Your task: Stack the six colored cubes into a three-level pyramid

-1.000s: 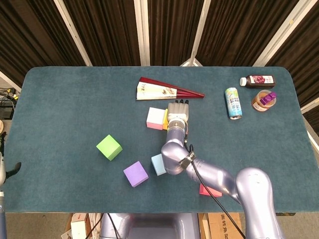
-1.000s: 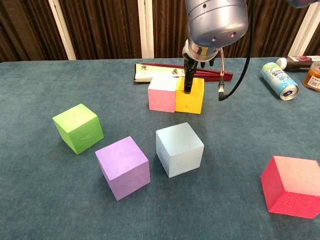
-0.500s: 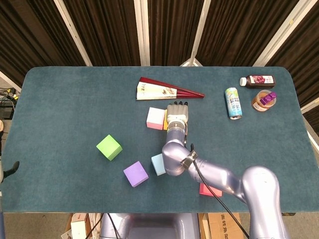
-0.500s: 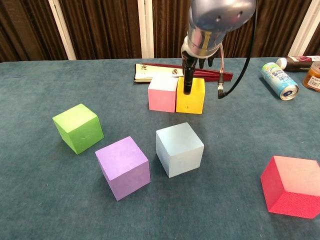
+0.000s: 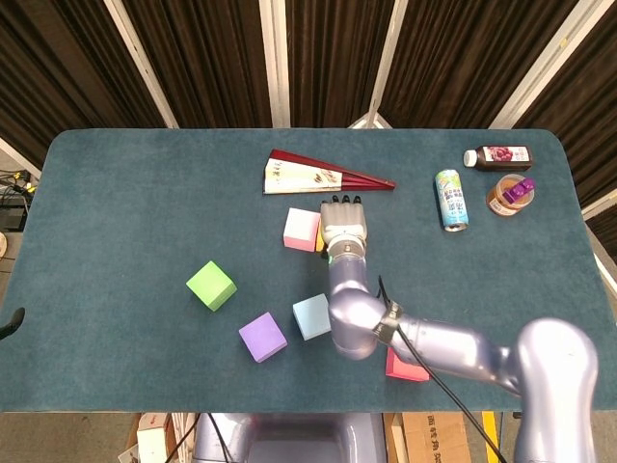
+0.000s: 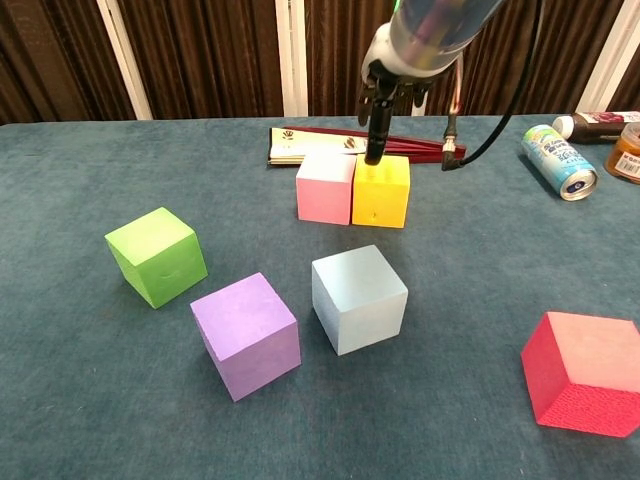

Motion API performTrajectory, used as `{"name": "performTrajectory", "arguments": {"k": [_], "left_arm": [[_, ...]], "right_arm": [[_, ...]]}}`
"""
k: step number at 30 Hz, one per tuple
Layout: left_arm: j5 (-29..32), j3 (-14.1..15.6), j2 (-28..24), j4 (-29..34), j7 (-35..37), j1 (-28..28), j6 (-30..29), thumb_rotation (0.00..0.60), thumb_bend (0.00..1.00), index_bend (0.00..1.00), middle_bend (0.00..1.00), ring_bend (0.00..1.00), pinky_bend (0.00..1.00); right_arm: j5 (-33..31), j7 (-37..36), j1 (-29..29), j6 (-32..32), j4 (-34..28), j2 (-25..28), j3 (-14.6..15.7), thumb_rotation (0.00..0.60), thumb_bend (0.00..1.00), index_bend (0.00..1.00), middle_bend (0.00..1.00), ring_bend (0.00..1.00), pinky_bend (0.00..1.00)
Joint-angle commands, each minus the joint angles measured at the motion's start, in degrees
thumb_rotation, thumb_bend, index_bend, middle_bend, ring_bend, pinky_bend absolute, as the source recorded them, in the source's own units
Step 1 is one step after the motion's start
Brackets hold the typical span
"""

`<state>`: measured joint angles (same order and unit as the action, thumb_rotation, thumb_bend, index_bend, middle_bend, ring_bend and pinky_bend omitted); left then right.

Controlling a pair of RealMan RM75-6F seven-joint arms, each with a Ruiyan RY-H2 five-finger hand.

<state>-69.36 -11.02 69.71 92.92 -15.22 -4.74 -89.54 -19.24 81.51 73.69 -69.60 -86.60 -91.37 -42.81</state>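
Observation:
The pink cube (image 6: 325, 187) and the yellow cube (image 6: 380, 190) stand side by side, touching, near the fan. My right hand (image 6: 380, 110) hangs just above the yellow cube's back edge, fingers slanting down toward the fan, holding nothing. From the head view the right hand (image 5: 343, 222) covers most of the yellow cube beside the pink cube (image 5: 302, 229). The green cube (image 6: 156, 255), purple cube (image 6: 246, 334), light blue cube (image 6: 358, 298) and red cube (image 6: 586, 372) lie apart in front. Only a dark tip of my left hand (image 5: 9, 321) shows at the table's left edge.
A folded red fan (image 5: 323, 174) lies just behind the pink and yellow cubes. At the back right are a can on its side (image 5: 449, 200), a lying bottle (image 5: 497, 156) and a jar (image 5: 509, 195). My right arm partly covers the red cube (image 5: 407, 367) in the head view.
My right hand has risen higher above the yellow cube's top. The yellow cube now stands square against the pink one. The left hand's tip has slid further off the left edge.

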Motion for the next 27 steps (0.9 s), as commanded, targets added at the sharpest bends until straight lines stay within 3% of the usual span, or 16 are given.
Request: {"name": "performTrajectory", "arguments": {"k": [1, 4, 7, 12, 15, 17, 23, 27], "left_arm": [[-1.2, 0.3, -0.3, -0.6, 1.2, -0.1, 0.1, 0.6, 0.29, 0.09, 0.0, 0.0, 0.0], [-3.6, 1.0, -0.4, -1.6, 2.8, -0.3, 0.2, 0.6, 0.29, 0.09, 0.0, 0.0, 0.0], [-6.1, 1.7, 0.5, -2.2, 2.8, -0.7, -0.5, 0.6, 0.29, 0.09, 0.0, 0.0, 0.0], [-8.7, 2.6, 0.5, -3.0, 4.2, -0.5, -1.1, 0.6, 0.29, 0.09, 0.0, 0.0, 0.0], [-9.8, 3.2, 0.8, -2.5, 4.4, -0.7, -0.8, 0.6, 0.29, 0.09, 0.0, 0.0, 0.0], [-10.3, 3.5, 0.9, -2.4, 4.3, -0.9, -0.5, 0.6, 0.29, 0.09, 0.0, 0.0, 0.0], [-12.4, 5.2, 0.9, -2.2, 4.8, -1.6, 1.4, 0.6, 0.29, 0.08, 0.0, 0.0, 0.0], [-13.3, 5.4, 0.8, -2.8, 6.5, -2.2, 2.4, 0.6, 0.28, 0.07, 0.0, 0.0, 0.01]], "right_arm": [[3.0, -4.6, -5.7, -2.0, -10.9, 6.9, 0.0, 0.6, 0.31, 0.15, 0.1, 0.0, 0.0], [10.5, -10.0, -11.5, -3.1, -19.9, 12.0, 2.2, 0.6, 0.31, 0.15, 0.1, 0.0, 0.0], [21.9, -18.5, -19.9, -3.1, -28.2, 16.7, 5.6, 0.6, 0.31, 0.15, 0.1, 0.01, 0.0], [43.9, -37.2, -37.3, 5.8, -34.6, 24.7, 13.9, 0.6, 0.31, 0.15, 0.1, 0.01, 0.0], [57.7, -46.1, -45.1, 9.7, -32.9, 28.1, 18.4, 0.6, 0.31, 0.15, 0.1, 0.01, 0.0], [67.1, -51.7, -49.3, 9.0, -30.6, 28.3, 21.1, 0.6, 0.31, 0.15, 0.1, 0.01, 0.0], [89.8, -64.9, -58.2, 0.6, -22.2, 24.5, 29.2, 0.6, 0.31, 0.15, 0.1, 0.01, 0.0], [99.2, -65.7, -61.8, -6.2, -14.6, 20.9, 34.5, 0.6, 0.26, 0.13, 0.09, 0.0, 0.0]]}}
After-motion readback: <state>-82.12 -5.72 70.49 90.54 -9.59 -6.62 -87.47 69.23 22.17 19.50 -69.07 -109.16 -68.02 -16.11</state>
